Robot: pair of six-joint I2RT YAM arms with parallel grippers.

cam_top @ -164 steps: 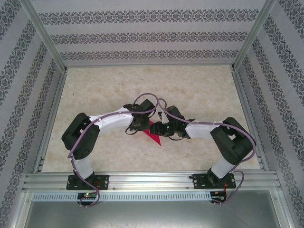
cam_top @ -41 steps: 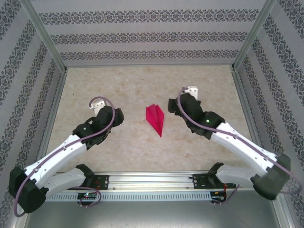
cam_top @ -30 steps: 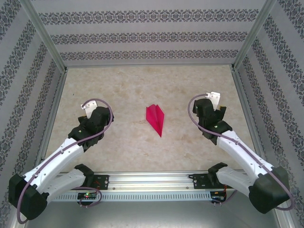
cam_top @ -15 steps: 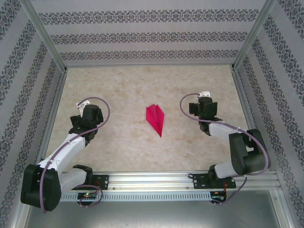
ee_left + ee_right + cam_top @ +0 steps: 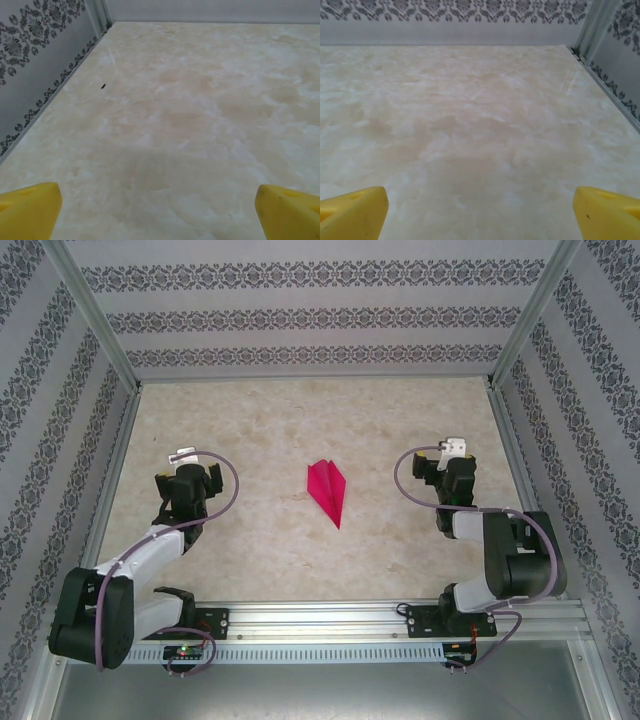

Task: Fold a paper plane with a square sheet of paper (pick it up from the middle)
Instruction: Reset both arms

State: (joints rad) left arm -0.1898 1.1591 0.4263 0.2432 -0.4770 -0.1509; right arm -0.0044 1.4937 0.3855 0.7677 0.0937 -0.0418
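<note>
The square sheet of paper lies folded into a magenta-pink paper plane [image 5: 328,492] in the middle of the table, its point toward the near edge and slightly right. It lies flat, free of both arms. My left gripper [image 5: 186,472] hovers well to its left, open, with its yellow fingertips [image 5: 27,210] wide apart over bare table. My right gripper [image 5: 452,464] hovers well to the right of the plane, also open, with nothing between its yellow fingertips [image 5: 610,210]. In both wrist views the gripper midpoints, left [image 5: 159,212] and right [image 5: 480,212], sit over marbled tabletop.
The beige marbled table [image 5: 320,410] is fenced by patterned walls and metal frame posts [image 5: 95,315]. A metal rail [image 5: 320,620] carrying the arm bases runs along the near edge. A small dark speck [image 5: 103,86] lies near the left wall.
Both arms have left the plane and swung out to the sides, grippers drawing outward and slightly farther from the near edge. The plane has stayed where it was released.
</note>
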